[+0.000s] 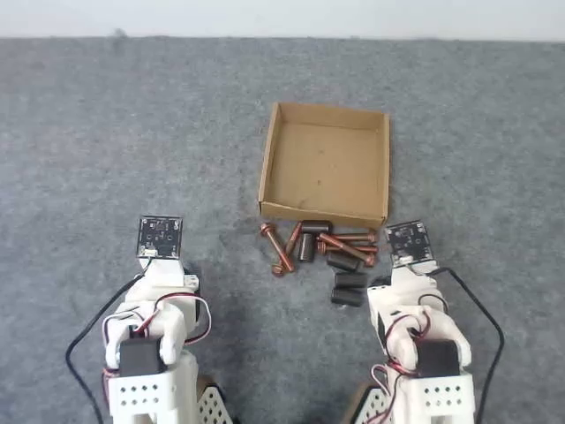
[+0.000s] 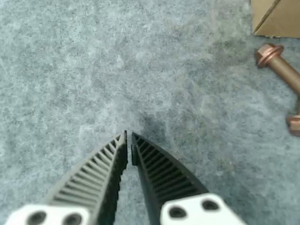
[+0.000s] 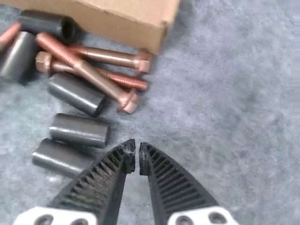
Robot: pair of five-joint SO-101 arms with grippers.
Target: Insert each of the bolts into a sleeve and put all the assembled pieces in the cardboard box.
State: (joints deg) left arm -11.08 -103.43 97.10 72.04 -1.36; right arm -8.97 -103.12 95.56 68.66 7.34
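1. Bolts (image 1: pixel 344 240) and sleeves (image 1: pixel 350 283) lie in a loose heap on the grey mat (image 1: pixel 132 132), just in front of the near wall of the cardboard box (image 1: pixel 265 168). The box holds nothing yet.
2. My right gripper (image 3: pixel 137 145) hangs just beside the nearest sleeves. Its jaws are drawn to a thin slit with nothing between them.
3. My left gripper (image 2: pixel 129 136) sits over bare mat, likewise nearly closed and empty. An outlying bolt (image 2: pixel 281 65) lies off to one side of it, near the box corner.
4. Both parts look like solid metal, so I expect them to be rigid, dense and smooth.
5. The sleeves are plain cylinders and should roll or squirt out of a careless pinch. I would clamp one across the middle of its barrel.
6. I would take a bolt on the shank close under the flanged head, leaving the threaded end free to enter a sleeve.
7. Several bolts cross one another, so lifting one may drag its neighbours.
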